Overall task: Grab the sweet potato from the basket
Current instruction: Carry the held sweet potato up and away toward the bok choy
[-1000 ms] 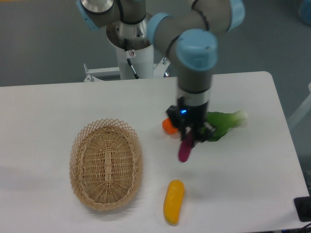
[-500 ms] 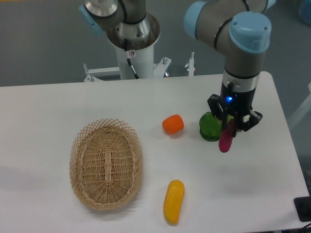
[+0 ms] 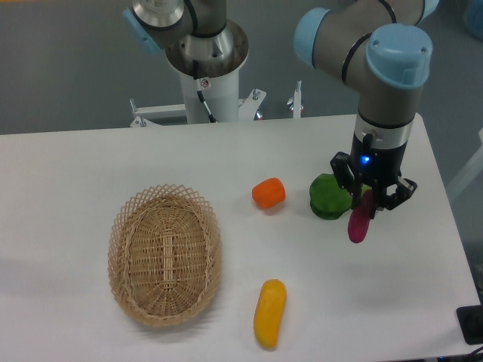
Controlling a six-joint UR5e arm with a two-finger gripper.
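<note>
My gripper [image 3: 370, 205] is over the right side of the desk [image 3: 90, 166], pointing down, fingers [image 3: 392, 194] clamped on the upper end of the sweet potato [image 3: 358, 223]. The potato hangs near vertical below the fingers, its lower tip free; it's well above the desk, not touching it. Blue status light on the wrist is lit.

The basket [image 3: 164, 253] sits on the left half of the desk, well apart from me, with nothing visible inside it. So the sweet potato is out of the basket, in my grip, on the far side of the desk from it.

Other items: the green vegetable [image 3: 327, 197] lies just beside my fingers on their left, partly hidden behind the gripper. It doesn't touch the potato. The orange chunk [image 3: 269, 193] sits left of that, near the desk's middle. The yellow vegetable [image 3: 270, 313] lies near the front edge, right of the basket and apart from it, long axis running roughly front to back.
</note>
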